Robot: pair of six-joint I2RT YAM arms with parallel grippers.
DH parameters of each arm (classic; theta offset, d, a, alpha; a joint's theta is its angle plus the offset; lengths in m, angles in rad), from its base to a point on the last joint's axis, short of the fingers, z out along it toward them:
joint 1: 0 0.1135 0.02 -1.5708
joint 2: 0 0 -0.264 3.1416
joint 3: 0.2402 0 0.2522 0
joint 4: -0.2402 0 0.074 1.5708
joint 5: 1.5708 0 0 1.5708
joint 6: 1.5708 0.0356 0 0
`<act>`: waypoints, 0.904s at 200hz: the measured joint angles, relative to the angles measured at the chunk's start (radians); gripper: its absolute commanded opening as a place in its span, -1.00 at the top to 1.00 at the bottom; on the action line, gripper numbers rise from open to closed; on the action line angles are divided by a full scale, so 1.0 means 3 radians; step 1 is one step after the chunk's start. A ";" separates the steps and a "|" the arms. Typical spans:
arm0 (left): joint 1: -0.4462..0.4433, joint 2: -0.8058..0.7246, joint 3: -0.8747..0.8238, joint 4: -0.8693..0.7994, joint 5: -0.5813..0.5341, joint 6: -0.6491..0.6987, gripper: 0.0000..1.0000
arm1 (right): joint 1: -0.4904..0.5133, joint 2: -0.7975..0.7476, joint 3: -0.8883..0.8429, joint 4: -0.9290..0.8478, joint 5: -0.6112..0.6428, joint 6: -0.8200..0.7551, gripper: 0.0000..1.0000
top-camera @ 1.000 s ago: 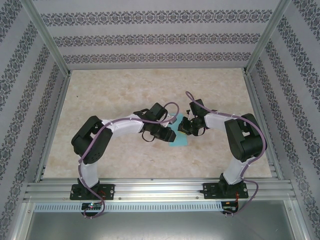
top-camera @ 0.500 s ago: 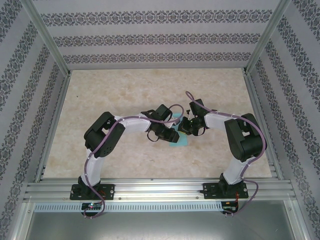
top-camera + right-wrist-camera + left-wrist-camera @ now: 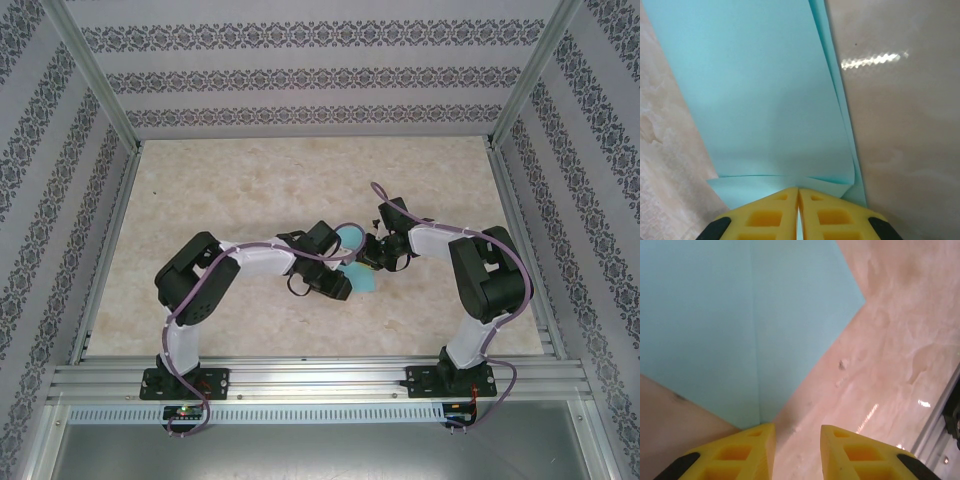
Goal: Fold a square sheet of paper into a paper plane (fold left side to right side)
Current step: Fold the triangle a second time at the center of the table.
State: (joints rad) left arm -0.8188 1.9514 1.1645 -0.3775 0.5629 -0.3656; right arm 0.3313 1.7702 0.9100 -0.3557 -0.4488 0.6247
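Turquoise paper (image 3: 765, 100) lay near the counter (image 3: 250, 180) middle, pinched in the closed right claw (image 3: 798, 191); the left claw (image 3: 797, 429) stood part-open, empty.

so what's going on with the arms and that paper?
Both arms are working on a light turquoise sheet of paper at mid-table, partway through folding. The right gripper is shut on one edge of it, where doubled layers show. The left gripper is open, low over the table, with one finger at the end of a crease.
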 measured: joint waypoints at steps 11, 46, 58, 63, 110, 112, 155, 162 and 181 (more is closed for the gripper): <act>-0.0009 -0.0031 -0.0020 -0.0043 -0.0010 0.0004 0.37 | 0.0000 0.0000 0.0001 0.0000 0.0000 0.0000 0.76; 0.0022 -0.0168 -0.0027 -0.0195 -0.0036 -0.0020 0.31 | -0.0001 -0.0009 0.0046 -0.0036 0.0014 -0.0020 0.59; 0.0069 -0.0262 -0.0027 -0.0193 -0.0038 -0.0048 0.24 | -0.0010 -0.0048 0.0071 -0.0079 0.0047 -0.0046 0.47; 0.0097 -0.0304 -0.0027 -0.0192 -0.0039 -0.0060 0.20 | -0.0022 -0.0078 0.0086 -0.0104 0.0055 -0.0051 0.42; 0.0558 -0.0603 -0.0085 0.0102 -0.0038 -0.0378 -0.09 | -0.0161 -0.0741 0.0211 -0.0212 0.0197 -0.0229 -0.02; 0.0577 -0.0601 -0.0090 0.0117 -0.0039 -0.0392 -0.09 | -0.0170 -0.0765 0.0211 -0.0214 0.0201 -0.0240 -0.03; 0.0676 -0.0282 -0.0088 0.0621 0.0095 -0.0749 -0.11 | -0.0440 -0.1520 -0.0217 0.0020 0.0254 -0.0313 -0.32; 0.0675 -0.0206 -0.0078 0.0682 0.0127 -0.0787 -0.10 | -0.0474 -0.1623 -0.0336 0.0071 0.0253 -0.0305 -0.40; 0.0674 0.0005 -0.0011 0.0787 0.0207 -0.0867 -0.09 | -0.0510 -0.1822 -0.0609 0.0174 0.0231 -0.0273 -0.57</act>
State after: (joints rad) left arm -0.6167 1.9530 1.1610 -0.1413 0.6250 -0.6258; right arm 0.1783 1.2236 0.7273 -0.3035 -0.3794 0.5426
